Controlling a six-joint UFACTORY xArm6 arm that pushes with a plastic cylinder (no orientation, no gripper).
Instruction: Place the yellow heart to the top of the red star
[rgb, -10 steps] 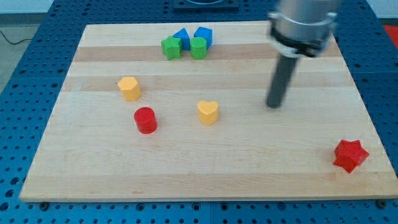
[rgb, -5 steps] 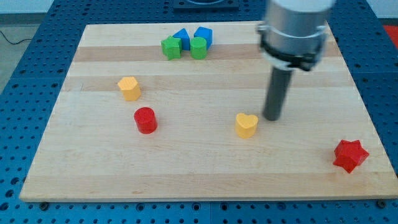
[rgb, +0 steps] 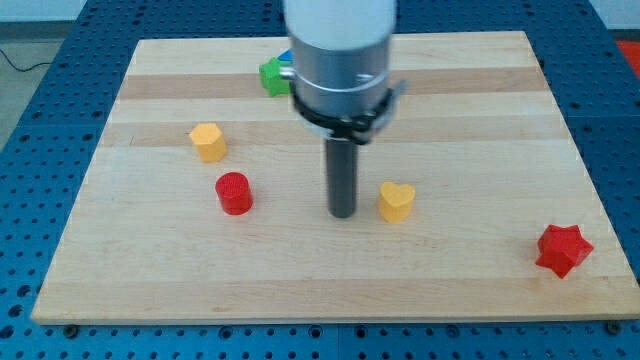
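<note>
In the camera view, my tip (rgb: 343, 213) rests on the wooden surface (rgb: 470, 110), just to the view's left of the yellow heart (rgb: 396, 201), close to it but with a small gap between them. There are no fingers on this arm, only the straight dark rod, so nothing is held. The red star (rgb: 563, 250) sits near the surface's bottom right corner, well apart from the heart. To the view's left of my tip stand the red cylinder (rgb: 234, 193) and, above it, a yellow block (rgb: 208, 142). A green block (rgb: 272, 76) and a sliver of a blue block (rgb: 287, 58) peek out beside the arm's body near the view's top.
</note>
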